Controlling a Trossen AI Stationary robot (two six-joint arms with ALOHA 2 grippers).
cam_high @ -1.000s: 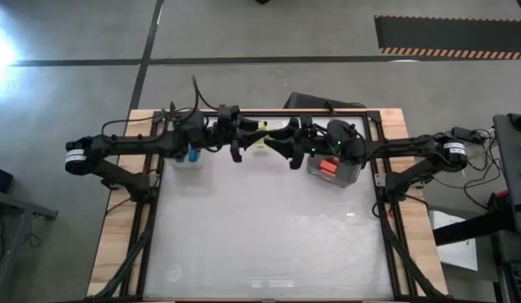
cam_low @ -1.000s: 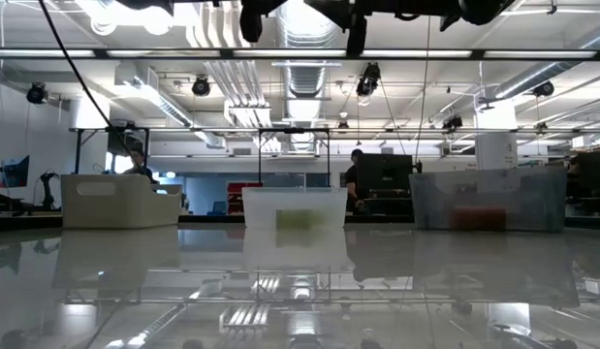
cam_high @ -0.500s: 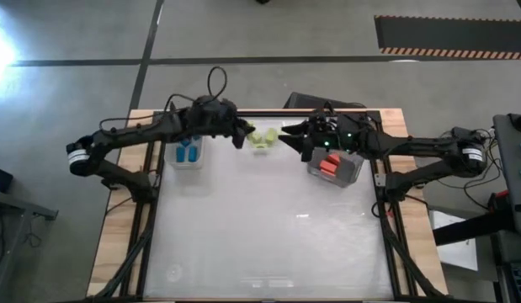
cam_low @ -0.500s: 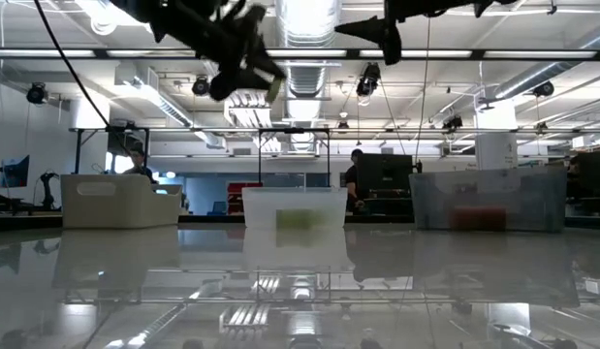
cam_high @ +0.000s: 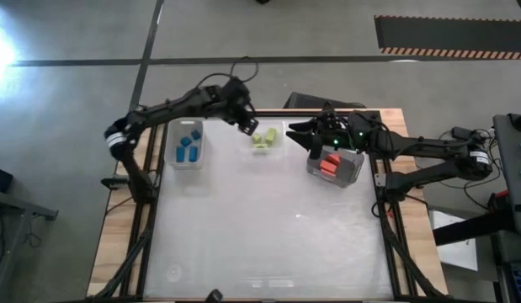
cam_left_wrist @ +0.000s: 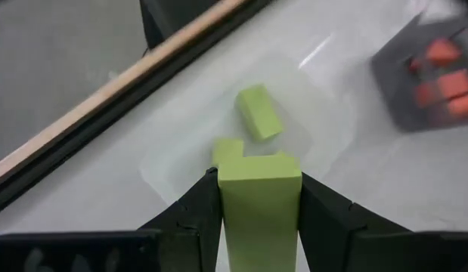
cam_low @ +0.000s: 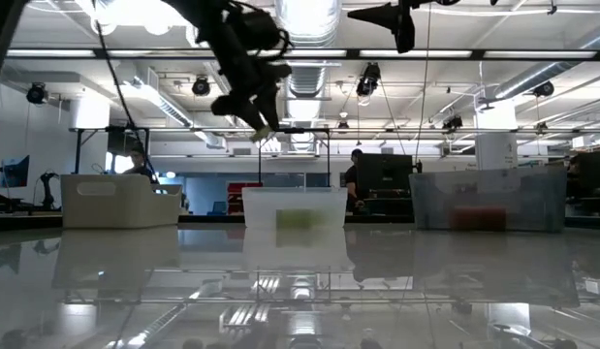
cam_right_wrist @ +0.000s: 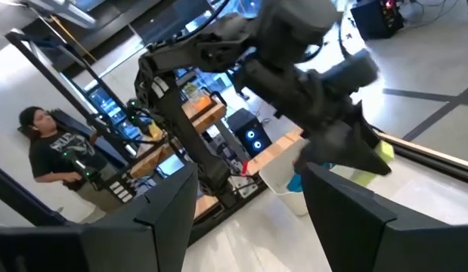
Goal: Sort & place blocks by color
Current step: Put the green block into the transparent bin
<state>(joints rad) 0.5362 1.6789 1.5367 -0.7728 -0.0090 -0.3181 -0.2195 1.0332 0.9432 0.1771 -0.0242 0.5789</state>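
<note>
High view: the left gripper (cam_high: 243, 120) hangs over the far middle of the table, just left of the clear tray (cam_high: 266, 129) holding two yellow-green blocks (cam_high: 262, 139). To do this step well, it should shift right until it sits squarely above the tray, come low, and only then let go, so the brick does not bounce out. On the left, the white bin (cam_high: 186, 160) holds four blue blocks (cam_high: 186, 148). On the right, the grey bin (cam_high: 337, 168) holds red-orange blocks (cam_high: 328, 163), with the right gripper (cam_high: 292, 130) beside it, jaws spread and empty.

Low view: the left gripper (cam_low: 259, 124) is high above the middle tray (cam_low: 296, 206), green showing faintly inside. The white bin (cam_low: 120, 201) and grey bin (cam_low: 485, 200) flank it.

Left wrist view: the fingers (cam_left_wrist: 191, 215) pinch a yellow-green brick (cam_left_wrist: 259, 198) upright between them; below lie a green block (cam_left_wrist: 258, 112) and a notched green piece (cam_left_wrist: 228, 152) in the tray. The grey bin (cam_left_wrist: 391, 91) shows red blocks (cam_left_wrist: 443, 78).

Right wrist view: its own fingers (cam_right_wrist: 158, 201) stand wide apart; the left gripper (cam_right_wrist: 375, 157) shows beyond.
</note>
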